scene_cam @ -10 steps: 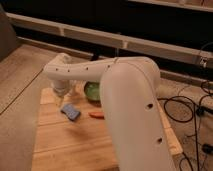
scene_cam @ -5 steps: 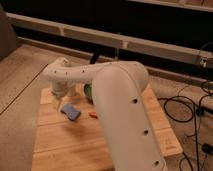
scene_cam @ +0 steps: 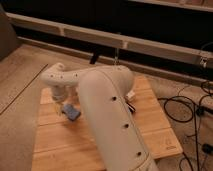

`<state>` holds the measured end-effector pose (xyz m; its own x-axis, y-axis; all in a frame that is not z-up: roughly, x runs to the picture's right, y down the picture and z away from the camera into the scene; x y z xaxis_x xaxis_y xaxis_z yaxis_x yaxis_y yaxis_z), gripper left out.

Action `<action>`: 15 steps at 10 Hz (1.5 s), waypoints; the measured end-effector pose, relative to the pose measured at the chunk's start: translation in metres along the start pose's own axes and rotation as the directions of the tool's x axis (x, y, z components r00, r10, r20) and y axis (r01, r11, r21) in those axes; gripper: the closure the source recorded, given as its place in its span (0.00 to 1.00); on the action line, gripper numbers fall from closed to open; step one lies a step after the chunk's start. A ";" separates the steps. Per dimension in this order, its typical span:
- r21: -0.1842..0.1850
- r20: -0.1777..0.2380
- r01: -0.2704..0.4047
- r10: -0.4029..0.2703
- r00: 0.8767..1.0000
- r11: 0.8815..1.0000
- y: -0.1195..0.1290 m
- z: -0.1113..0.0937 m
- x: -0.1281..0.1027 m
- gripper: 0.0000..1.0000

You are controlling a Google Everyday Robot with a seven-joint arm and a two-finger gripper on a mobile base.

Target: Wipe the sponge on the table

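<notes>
Single pincer (scene_cam: 62, 102) at the single small flat blue-grey sponge (scene_cam: 73, 113) on the light-brown wooden plank counter (scene_cam: 150, 125)

The sponge lies left of the counter's middle, just to the near-right of the pincer on the one white arm (scene_cam: 107, 110) and seemingly touching it. Its long axis appears to run from far-left to near-right. I cannot tell how wide the pincer stands or whether it has hold of the sponge.
</notes>
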<state>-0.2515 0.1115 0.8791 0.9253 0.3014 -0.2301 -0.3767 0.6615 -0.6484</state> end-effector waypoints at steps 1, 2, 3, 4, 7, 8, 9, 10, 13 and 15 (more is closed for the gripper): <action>0.002 -0.028 -0.011 0.011 1.000 1.000 -0.003 0.006 0.005 0.35; 0.002 -0.055 -0.026 0.026 0.998 1.000 -0.006 0.013 0.009 0.35; -0.001 -0.082 -0.044 0.044 0.996 0.999 -0.007 0.020 0.015 0.35; -0.005 -0.098 -0.058 0.057 0.994 0.998 -0.007 0.025 0.018 0.35; -0.019 -0.129 -0.114 0.111 0.985 0.993 -0.007 0.038 0.028 0.57; -0.018 -0.130 -0.123 0.119 0.984 0.992 -0.007 0.038 0.028 0.63; -0.016 -0.134 -0.134 0.130 0.982 0.991 -0.008 0.038 0.030 0.74; -0.013 -0.138 -0.142 0.139 0.981 0.990 -0.008 0.038 0.032 0.84; -0.003 -0.156 -0.164 0.161 0.974 0.986 -0.008 0.038 0.041 1.00; -0.004 -0.169 -0.210 0.206 0.964 0.978 -0.009 0.043 0.058 1.00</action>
<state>-0.1959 0.1527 0.9024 0.8214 0.3107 -0.4782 -0.5623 0.5807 -0.5887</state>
